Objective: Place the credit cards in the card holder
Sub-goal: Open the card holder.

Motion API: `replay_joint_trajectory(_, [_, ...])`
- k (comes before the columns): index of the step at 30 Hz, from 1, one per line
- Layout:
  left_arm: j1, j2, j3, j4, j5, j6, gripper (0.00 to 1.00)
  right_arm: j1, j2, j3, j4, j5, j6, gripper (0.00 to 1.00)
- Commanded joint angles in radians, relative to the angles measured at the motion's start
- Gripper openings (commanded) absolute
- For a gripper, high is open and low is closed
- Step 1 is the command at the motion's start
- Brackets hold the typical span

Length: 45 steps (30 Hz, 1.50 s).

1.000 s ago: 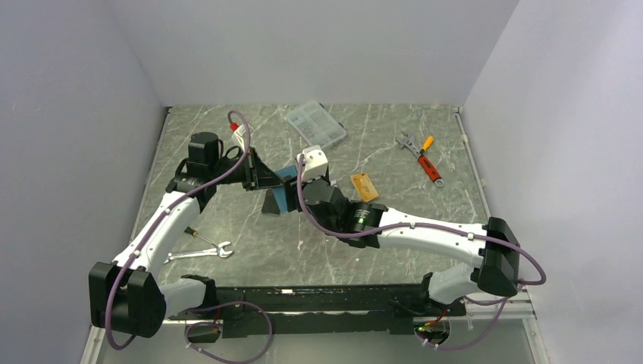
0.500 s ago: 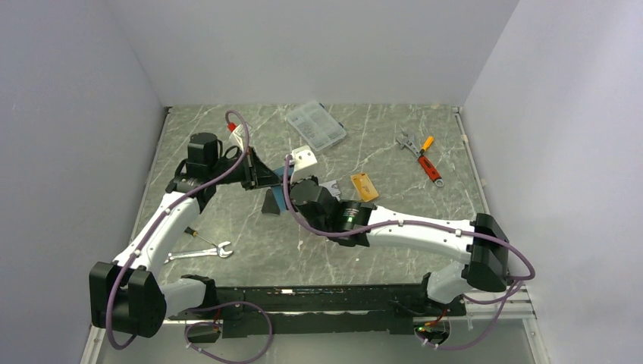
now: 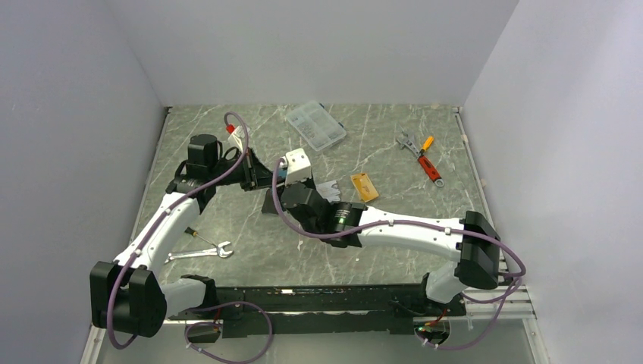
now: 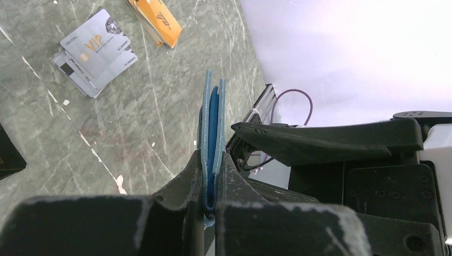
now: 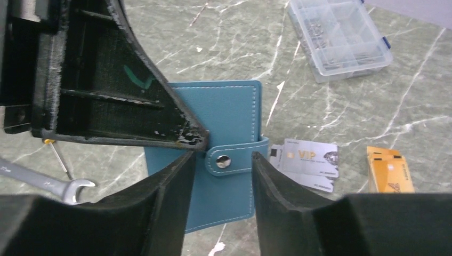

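Note:
My left gripper (image 4: 212,160) is shut on the left side of the teal-blue card holder (image 5: 213,117) and holds it upright, edge-on in the left wrist view. The holder is closed by its snap tab (image 5: 226,160). My right gripper (image 5: 224,156) is open right in front of it, one finger on each side of the tab, and I see no contact. The credit cards lie on the table to the right: a silver-grey stack (image 5: 306,162) (image 3: 327,188) and an orange-gold stack (image 5: 389,170) (image 3: 364,186).
A clear compartment box (image 3: 315,125) sits at the back. An adjustable wrench and an orange-handled screwdriver (image 3: 421,155) lie at the right. A silver spanner (image 3: 201,253) lies near the left arm. A flat black case (image 3: 271,203) lies under the grippers.
The right arm has shifted slightly left at the held card holder. Its jaws narrowed. The left arm has kept still.

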Motion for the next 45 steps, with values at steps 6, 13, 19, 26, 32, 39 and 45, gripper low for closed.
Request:
replay_joint_trajectory(6, [-0.018,-0.05,0.014,0.103,0.162,-0.105,0.0,0.004,0.077,0.031,-0.038,0.081,-0.007,0.15])
replay_joint_trajectory(13, [-0.018,-0.054,0.012,0.099,0.157,-0.103,0.0,0.004,0.09,0.03,-0.054,0.177,0.007,0.0])
replay_joint_trajectory(19, [-0.018,-0.061,0.007,0.096,0.151,-0.101,0.0,0.004,0.087,0.021,-0.038,0.228,0.0,0.0])
replay_joint_trajectory(26, [-0.017,-0.059,0.015,0.077,0.141,-0.081,0.0,0.004,0.065,0.01,-0.044,0.315,0.009,0.0])
replay_joint_trajectory(32, [-0.015,-0.057,0.02,0.047,0.121,-0.059,0.0,0.001,0.033,-0.02,-0.026,0.368,0.007,0.0])
replay_joint_trajectory(39, [-0.015,-0.058,0.016,0.047,0.122,-0.057,0.0,-0.026,-0.005,-0.037,-0.036,0.378,0.04,0.0])
replay_joint_trajectory(45, [-0.015,-0.056,0.01,0.034,0.112,-0.041,0.0,-0.053,-0.062,-0.059,-0.054,0.307,0.075,0.0])
